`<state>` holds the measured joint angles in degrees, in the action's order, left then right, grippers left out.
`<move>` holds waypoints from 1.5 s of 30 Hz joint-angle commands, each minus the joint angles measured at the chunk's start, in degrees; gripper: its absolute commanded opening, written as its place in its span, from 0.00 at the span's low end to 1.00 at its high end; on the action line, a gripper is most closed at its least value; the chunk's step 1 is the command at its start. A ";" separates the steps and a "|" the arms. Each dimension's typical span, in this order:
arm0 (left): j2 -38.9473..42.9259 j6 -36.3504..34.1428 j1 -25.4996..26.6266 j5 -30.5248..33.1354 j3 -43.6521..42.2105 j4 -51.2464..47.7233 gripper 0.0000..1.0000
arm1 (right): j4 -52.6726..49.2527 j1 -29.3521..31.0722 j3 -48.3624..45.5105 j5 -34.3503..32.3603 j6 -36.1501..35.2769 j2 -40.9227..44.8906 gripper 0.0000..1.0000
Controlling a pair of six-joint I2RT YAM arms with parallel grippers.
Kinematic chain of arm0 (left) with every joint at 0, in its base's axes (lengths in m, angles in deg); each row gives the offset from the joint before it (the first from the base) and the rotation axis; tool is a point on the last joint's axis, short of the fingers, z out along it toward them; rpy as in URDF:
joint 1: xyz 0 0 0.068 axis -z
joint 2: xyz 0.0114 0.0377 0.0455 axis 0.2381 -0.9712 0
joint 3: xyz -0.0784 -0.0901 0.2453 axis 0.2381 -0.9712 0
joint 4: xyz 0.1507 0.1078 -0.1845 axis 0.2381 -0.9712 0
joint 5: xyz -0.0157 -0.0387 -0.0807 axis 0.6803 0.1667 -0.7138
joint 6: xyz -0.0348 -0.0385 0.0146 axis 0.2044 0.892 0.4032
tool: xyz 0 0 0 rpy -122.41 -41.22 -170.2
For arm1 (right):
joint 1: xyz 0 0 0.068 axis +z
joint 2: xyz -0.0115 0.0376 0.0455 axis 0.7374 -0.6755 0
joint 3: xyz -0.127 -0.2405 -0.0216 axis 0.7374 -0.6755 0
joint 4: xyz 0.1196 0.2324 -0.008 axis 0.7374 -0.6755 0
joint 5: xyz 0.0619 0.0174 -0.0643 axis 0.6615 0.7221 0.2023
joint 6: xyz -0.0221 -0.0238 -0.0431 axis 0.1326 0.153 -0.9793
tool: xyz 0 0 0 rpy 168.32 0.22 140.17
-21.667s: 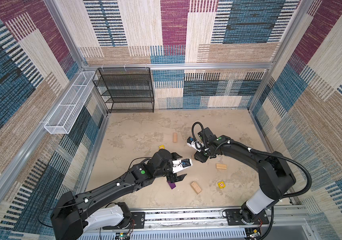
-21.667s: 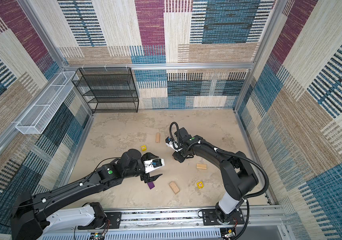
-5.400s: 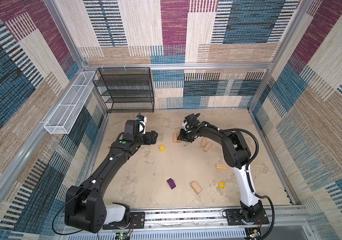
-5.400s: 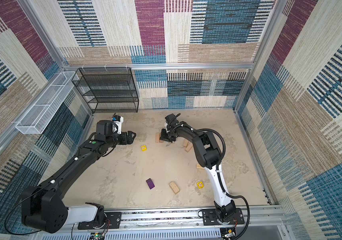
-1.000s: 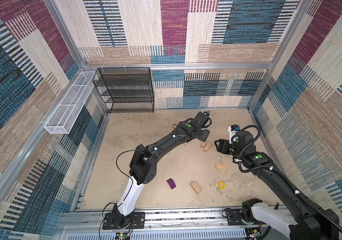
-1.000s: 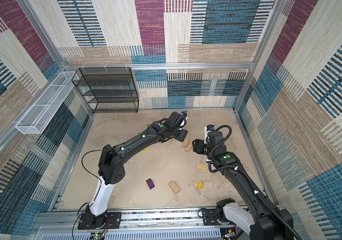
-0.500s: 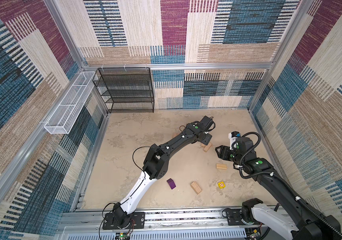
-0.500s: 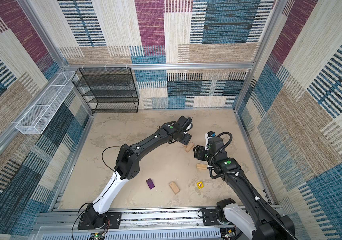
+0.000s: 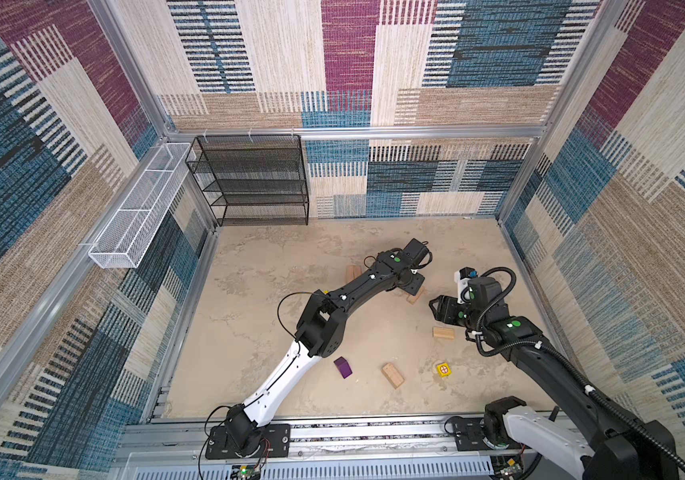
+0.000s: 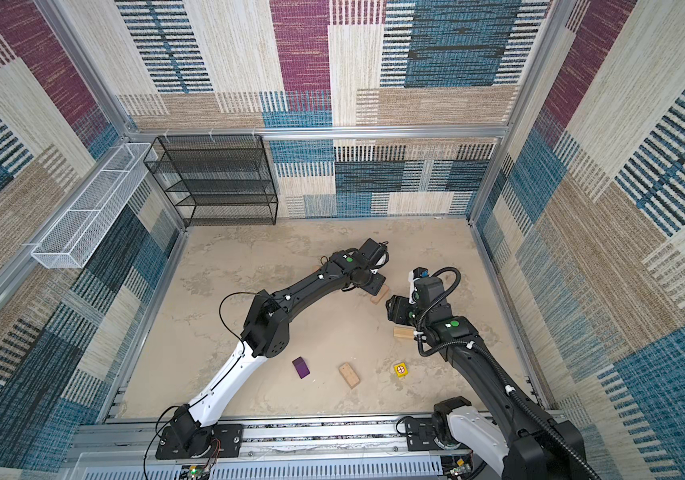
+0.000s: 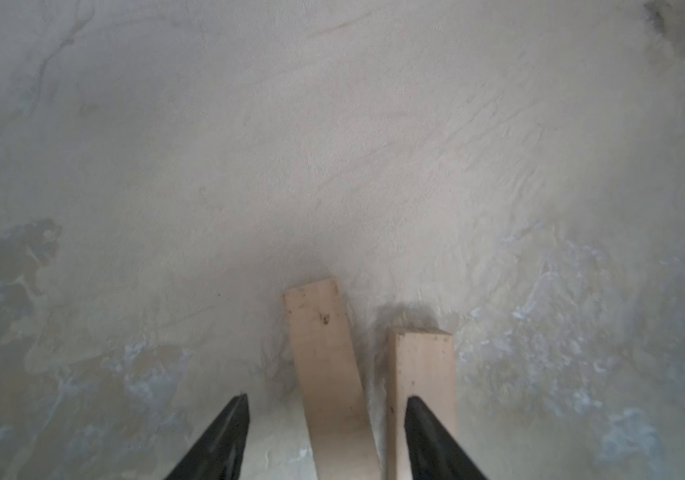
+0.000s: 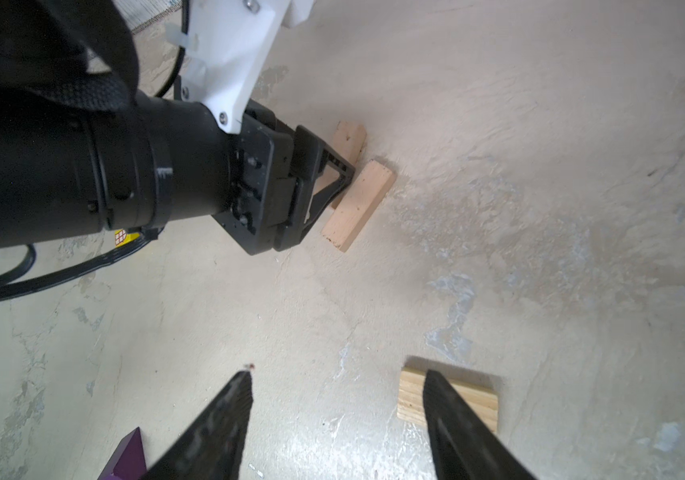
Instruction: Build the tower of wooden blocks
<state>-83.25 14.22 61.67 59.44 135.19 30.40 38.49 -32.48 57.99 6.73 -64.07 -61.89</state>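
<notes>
- Zero layers up: no wood block tower stands yet; the wood blocks (image 9: 353, 274) lie flat and scattered on the surface (image 9: 249, 316).
- Left end effector (image 11: 327, 400): jaws spread, nothing pinched. One tan brick (image 11: 324, 365) lies lengthwise between its fingers. A second brick (image 11: 421, 361) lies just beside the first, one fingertip over it, contact not clear.
- Right end effector (image 12: 337, 375): jaws spread, empty. A third brick (image 12: 480, 397) sits just outside one finger; the purple block (image 12: 126, 457) lies off the other side.
- A fourth brick (image 9: 392, 375) and a yellow cube (image 9: 443, 369) lie behind the right end effector, toward its arm's base.
- Step, as I read it: taking the first brick for the base layer.
- Next move calls for: centring the left jaws on the one brick so the neighbour is not caught, then closing. Right needs a sideways shift to straddle its brick.
</notes>
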 commanded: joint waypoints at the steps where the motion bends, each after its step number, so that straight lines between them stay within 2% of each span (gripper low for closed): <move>1: -0.72 -1.63 0.09 1.41 0.69 -0.43 0.62 | 1.83 0.05 -0.33 0.21 -0.11 -0.16 0.68; 18: -1.87 -3.35 -0.18 1.13 0.31 -0.78 0.47 | 2.45 0.06 -0.18 1.04 0.36 -1.17 0.68; 29: -0.56 -5.55 -0.35 0.08 -1.17 -1.21 0.26 | 2.41 0.08 0.50 1.66 1.54 -1.33 0.68; 39: 5.65 -9.54 -0.96 -0.54 -8.43 -1.21 0.11 | 3.07 0.06 1.88 2.75 3.42 -1.57 0.68; 45: 12.31 -16.35 -2.53 -1.20 -13.28 -0.88 0.07 | 4.29 0.09 2.56 3.67 4.40 -1.96 0.67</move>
<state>-73.57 3.27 59.88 58.98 123.14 29.98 40.57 -32.48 59.85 9.18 -60.92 -63.59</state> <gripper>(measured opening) 0.289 0.673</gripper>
